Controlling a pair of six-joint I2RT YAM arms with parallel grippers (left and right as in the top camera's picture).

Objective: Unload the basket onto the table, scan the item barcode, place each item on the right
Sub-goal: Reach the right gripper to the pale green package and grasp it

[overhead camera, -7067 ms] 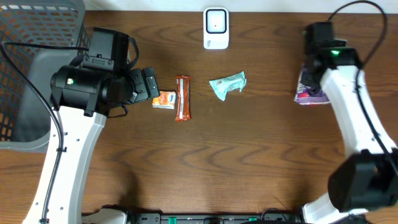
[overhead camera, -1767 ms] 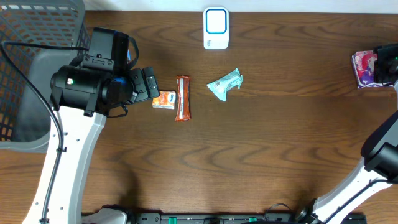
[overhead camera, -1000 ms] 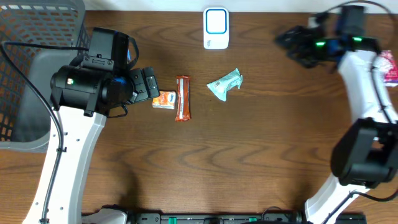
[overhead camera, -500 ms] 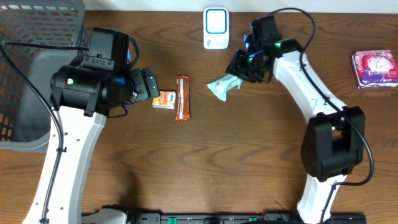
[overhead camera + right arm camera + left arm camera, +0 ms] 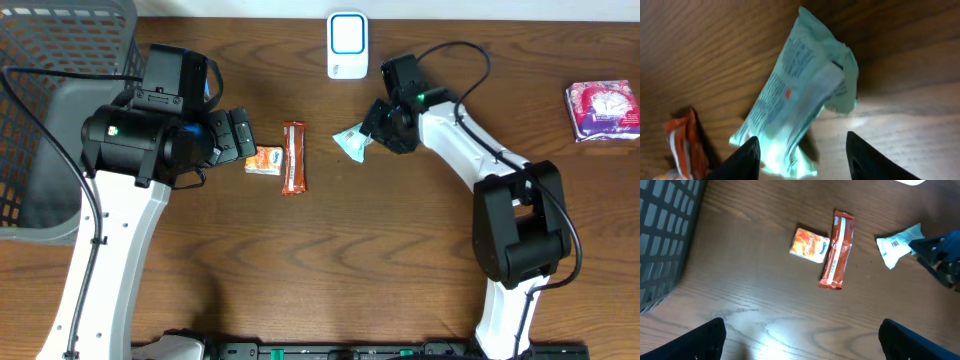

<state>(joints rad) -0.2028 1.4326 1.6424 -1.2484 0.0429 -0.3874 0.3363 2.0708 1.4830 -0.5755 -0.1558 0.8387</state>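
Right gripper (image 5: 802, 142) poised over the mint-green crinkled plastic packet (image 5: 795, 105), which lies flat on the wood, near the white box-shaped scanner (image 5: 347, 45) on its robot-base side. The jaws are spread and straddle the packet's lower end, with nothing pinched. Left gripper (image 5: 800, 345) is spread wide, farther from the scanner, and holds nothing. Risks as I judge them: the thin film slides or crumples when I close, I catch only a corner, or folds hide the printed barcode (image 5: 896, 244) from the scanner.
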